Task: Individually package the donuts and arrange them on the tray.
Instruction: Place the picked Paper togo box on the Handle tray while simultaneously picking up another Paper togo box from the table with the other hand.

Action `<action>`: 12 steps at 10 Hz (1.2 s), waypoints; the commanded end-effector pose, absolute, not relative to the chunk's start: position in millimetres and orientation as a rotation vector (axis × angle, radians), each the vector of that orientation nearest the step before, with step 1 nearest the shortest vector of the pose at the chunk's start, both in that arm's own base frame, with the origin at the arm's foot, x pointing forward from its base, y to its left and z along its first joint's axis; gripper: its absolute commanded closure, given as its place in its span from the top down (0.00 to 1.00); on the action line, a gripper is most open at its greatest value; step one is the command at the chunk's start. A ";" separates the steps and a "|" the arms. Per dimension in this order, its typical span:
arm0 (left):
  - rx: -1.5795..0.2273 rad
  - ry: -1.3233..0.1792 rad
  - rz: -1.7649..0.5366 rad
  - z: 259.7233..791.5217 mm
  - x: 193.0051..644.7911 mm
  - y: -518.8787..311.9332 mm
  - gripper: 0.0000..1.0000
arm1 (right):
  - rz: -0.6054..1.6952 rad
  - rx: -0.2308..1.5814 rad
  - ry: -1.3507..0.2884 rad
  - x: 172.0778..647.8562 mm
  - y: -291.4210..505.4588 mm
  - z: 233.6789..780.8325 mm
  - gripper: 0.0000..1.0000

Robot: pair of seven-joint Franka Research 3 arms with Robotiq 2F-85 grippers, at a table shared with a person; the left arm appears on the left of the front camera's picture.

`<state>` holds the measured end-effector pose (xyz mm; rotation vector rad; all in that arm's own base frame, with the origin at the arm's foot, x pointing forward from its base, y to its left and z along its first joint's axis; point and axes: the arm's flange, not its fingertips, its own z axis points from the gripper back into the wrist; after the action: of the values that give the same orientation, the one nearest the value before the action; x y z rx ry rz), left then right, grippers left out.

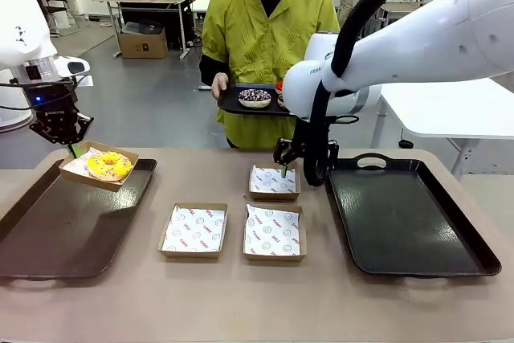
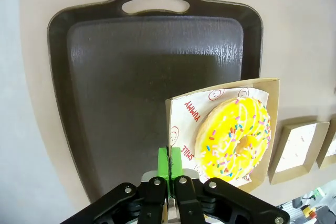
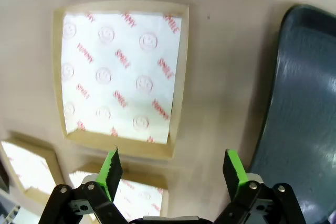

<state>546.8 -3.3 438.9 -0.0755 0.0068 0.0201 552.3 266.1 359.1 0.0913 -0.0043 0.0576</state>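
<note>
A yellow-frosted sprinkled donut (image 1: 109, 165) (image 2: 233, 137) lies in a brown paper-lined box (image 1: 83, 176) (image 2: 184, 109). My left gripper (image 1: 71, 147) (image 2: 169, 159) is shut on that box's edge and holds it just above the far end of the left tray (image 1: 56, 230) (image 2: 131, 61). My right gripper (image 1: 287, 166) (image 3: 173, 165) hangs open, holding nothing, over the near edge of the far box (image 1: 273, 181) (image 3: 121, 72). The person holds a small black tray (image 1: 233, 105) bearing a chocolate sprinkled donut (image 1: 254, 97) and a red donut (image 1: 279, 86), which my right arm partly hides. The dark chocolate donut is visible.
Two more paper-lined boxes (image 1: 193, 230) (image 1: 275, 232) sit at the table's middle front. A large dark tray (image 1: 401, 214) (image 3: 304, 124) lies to the right, beside my right gripper. The person stands at the far edge.
</note>
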 end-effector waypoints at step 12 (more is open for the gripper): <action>-0.097 -0.105 0.065 398.6 566.4 -8.2 0.01 | -0.004 0.064 -0.096 564.7 268.0 333.4 1.00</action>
<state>566.2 -3.5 403.3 -0.1117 -0.0756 0.0335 564.7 267.4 339.5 0.0905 -0.0819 0.0225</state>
